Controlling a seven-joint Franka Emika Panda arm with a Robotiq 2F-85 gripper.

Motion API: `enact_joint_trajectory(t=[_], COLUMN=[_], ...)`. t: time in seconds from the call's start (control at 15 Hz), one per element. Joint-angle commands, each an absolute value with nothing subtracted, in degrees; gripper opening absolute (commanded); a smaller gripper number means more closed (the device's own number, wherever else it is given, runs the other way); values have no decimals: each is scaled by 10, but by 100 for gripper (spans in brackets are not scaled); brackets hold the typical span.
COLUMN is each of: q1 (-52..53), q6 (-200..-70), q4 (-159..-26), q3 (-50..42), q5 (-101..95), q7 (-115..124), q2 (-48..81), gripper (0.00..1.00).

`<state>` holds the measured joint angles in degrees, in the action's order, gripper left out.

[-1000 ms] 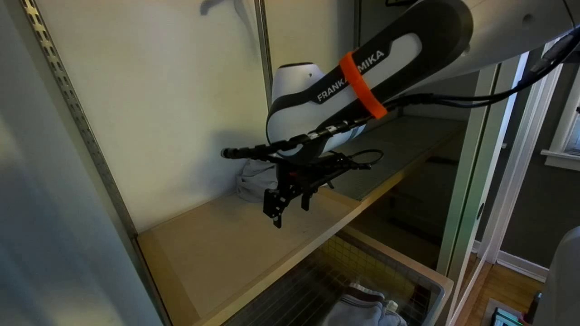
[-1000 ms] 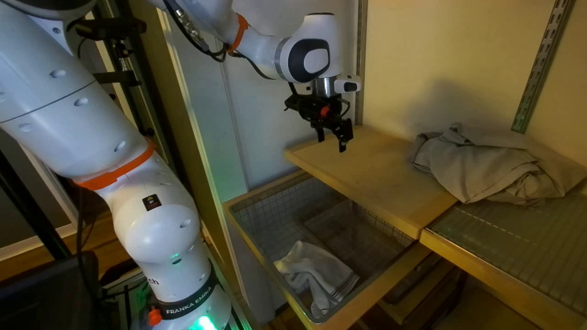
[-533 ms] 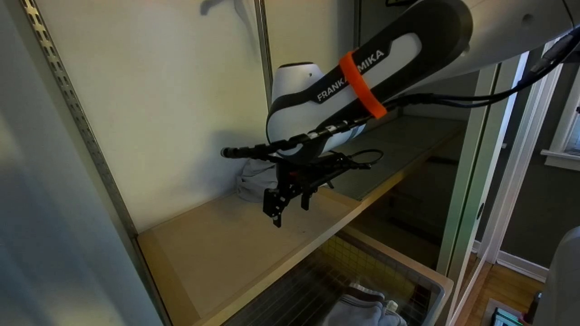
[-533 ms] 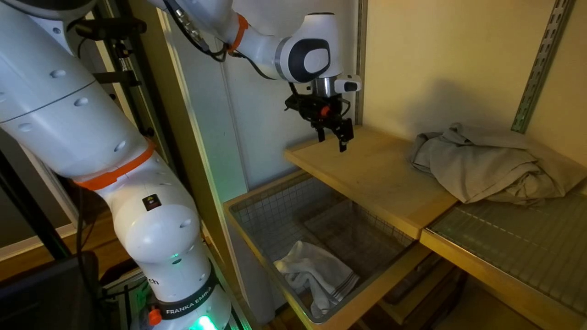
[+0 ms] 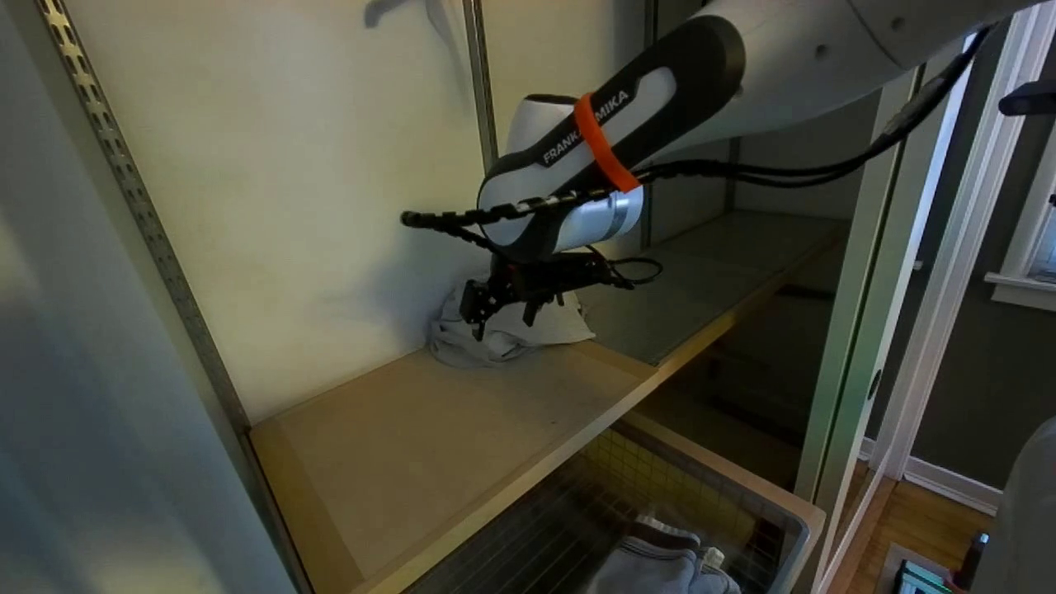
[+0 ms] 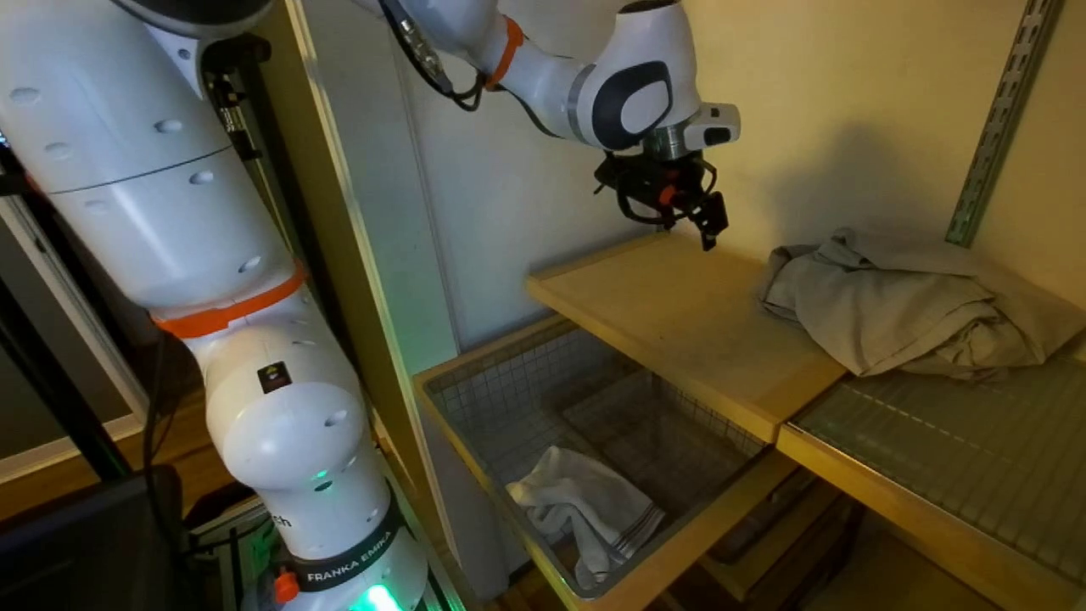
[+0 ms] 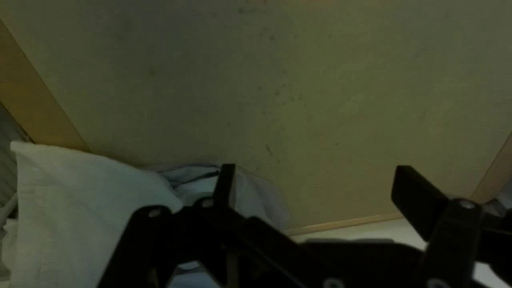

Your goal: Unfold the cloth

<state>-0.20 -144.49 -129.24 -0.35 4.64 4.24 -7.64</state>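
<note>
Arm point(image 6: 280, 433): white, jointed, standing near left in an exterior view and reaching over to the right; orange bands point(image 6: 222, 317) circle it; a green light point(image 6: 379, 599) glows at its base;
Wire basket point(image 6: 713, 519): near, in the middle; mesh sides, wooden edges;
Towel point(image 6: 598, 501): crumpled inside the basket, toward its near end; pale, striped along one end;
Wooden board point(image 6: 670, 297): a light-coloured shelf farther back, higher than the basket; a darker ribbed shelf point(image 6: 959, 441) joins it on the right;
Gripper point(image 7: 315, 170): black, raised above the board and pointing down; in the wrist view its fingers point(image 7: 418, 198) stand wide apart, the board showing between them;
Cloth point(image 6: 899, 305): grey-beige, bunched in a rumpled heap, folded over on itself; it lies far right, close to the back wall point(image 6: 789, 110), straddling the board and the ribbed shelf; the gripper is to its left, apart from it;
Back wall: pale, a shadow point(image 6: 848, 170) falling on it above the cloth; a slotted metal upright point(image 6: 1001, 127) runs up it at the right;
Window point(image 5: 1044, 247): partly in view at the far right in an exterior view; wooden floor point(image 5: 949, 507) lies below it.
</note>
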Motion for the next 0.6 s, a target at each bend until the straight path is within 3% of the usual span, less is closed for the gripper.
enact_joint_trajectory(t=[0.0, 0.53], q1=[-13, -28], q6=[-1492, -1654], q4=[-1214, -1077], q3=[-13, -48], q5=[47, 34], q7=[55, 86], q2=[14, 173], gripper=[100, 100])
